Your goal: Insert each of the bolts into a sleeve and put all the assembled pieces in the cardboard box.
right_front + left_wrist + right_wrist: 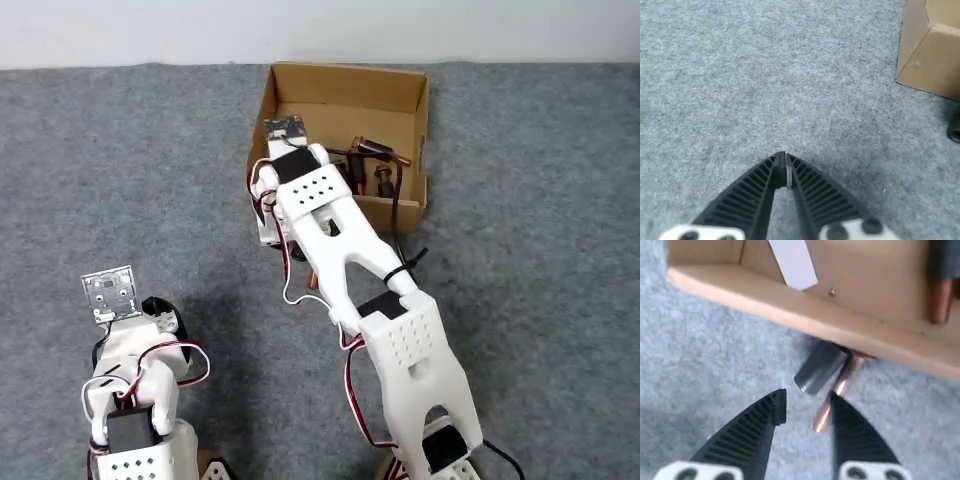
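My right gripper (807, 404) stands open over the carpet, just outside the wall of the cardboard box (790, 315). A dark grey sleeve (820, 367) and a copper bolt (839, 387) lie side by side against that wall, just beyond the fingertips. The bolt's near end reaches in beside one finger (850, 430). Several assembled pieces (370, 155) lie inside the cardboard box (345, 85). The right arm (320, 195) stretches to the box's front left corner. My left gripper (784, 167) is shut on nothing above bare carpet, near the left arm (135, 360).
Grey carpet (120, 170) covers the table. A corner of the box (935, 45) stands off to one side ahead of the left gripper. A black cable (398, 215) hangs over the box's front wall.
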Controlling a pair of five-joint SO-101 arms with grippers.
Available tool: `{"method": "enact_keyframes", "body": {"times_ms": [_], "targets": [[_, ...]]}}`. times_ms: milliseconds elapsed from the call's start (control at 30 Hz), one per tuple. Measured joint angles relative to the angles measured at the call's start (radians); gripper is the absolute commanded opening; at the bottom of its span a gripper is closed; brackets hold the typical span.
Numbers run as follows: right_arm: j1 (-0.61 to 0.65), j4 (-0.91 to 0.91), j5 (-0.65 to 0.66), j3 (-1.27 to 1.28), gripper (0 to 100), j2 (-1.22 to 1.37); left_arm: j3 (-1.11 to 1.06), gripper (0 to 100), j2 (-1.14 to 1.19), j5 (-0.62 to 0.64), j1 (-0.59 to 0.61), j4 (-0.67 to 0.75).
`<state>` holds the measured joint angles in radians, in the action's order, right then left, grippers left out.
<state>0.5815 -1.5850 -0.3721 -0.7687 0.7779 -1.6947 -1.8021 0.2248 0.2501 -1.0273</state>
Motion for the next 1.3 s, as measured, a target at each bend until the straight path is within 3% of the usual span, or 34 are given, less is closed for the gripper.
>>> {"method": "enact_keyframes", "body": {"times_ms": [200,733,867,933,1133,1300], "targets": [[0.000,-0.037,-0.018,-0.052,15.1,0.012,0.000,0,0.000,0.000,0.000,0.000],[-0.012,0.091,-0.018,-0.063,14.1,0.178,0.000,0,0.000,0.000,0.003,0.000],[-0.037,0.092,-0.021,-0.084,0.8,0.210,0.000,0,0.000,0.000,0.005,0.000],[-0.057,0.091,-0.021,-0.087,2.4,0.216,0.000,0,0.000,0.000,0.005,0.000],[-0.077,0.017,-0.021,-0.169,0.8,0.235,0.000,0,0.000,0.000,0.005,0.000],[-0.086,-0.147,-0.021,-0.353,0.8,0.245,0.000,0,0.000,0.000,0.005,0.000]]}}
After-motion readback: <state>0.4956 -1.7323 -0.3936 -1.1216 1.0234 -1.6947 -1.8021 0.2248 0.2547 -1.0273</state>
